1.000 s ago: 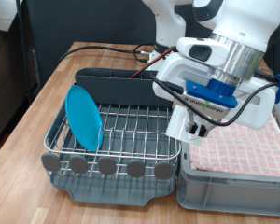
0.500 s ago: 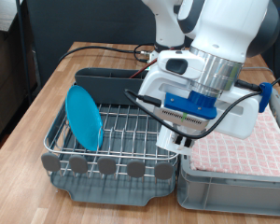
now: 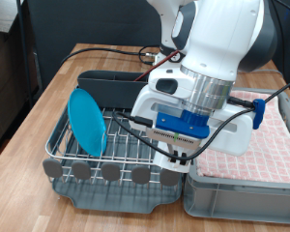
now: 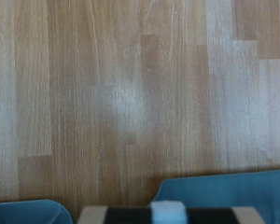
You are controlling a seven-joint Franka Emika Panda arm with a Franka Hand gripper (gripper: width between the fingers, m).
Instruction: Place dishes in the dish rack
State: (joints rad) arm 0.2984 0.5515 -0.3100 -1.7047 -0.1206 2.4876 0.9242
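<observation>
The dish rack (image 3: 126, 130) is a silver wire grid on a dark grey tray at the exterior view's lower left. The light-blue plate (image 3: 87, 120) stands upright in its left part. My gripper (image 3: 181, 160) hangs low over the rack's right part, next to the bin's edge. Its finger tips show below the white hand. The wrist view shows only wood grain (image 4: 131, 93), with blue-grey parts of the rack's tray and the bin and a pale block along one edge. The white mug and the wooden spoon are out of view.
A grey bin (image 3: 242, 188) lined with the pink checked cloth (image 3: 271, 145) stands to the exterior view's right of the rack. The rack's tall dark caddy (image 3: 106, 89) runs along its far side. Cables trail over the wooden table (image 3: 58, 82) behind.
The arm has swung to the exterior view's left and lower, from over the bin's edge to over the rack's right part. The plate has not moved.
</observation>
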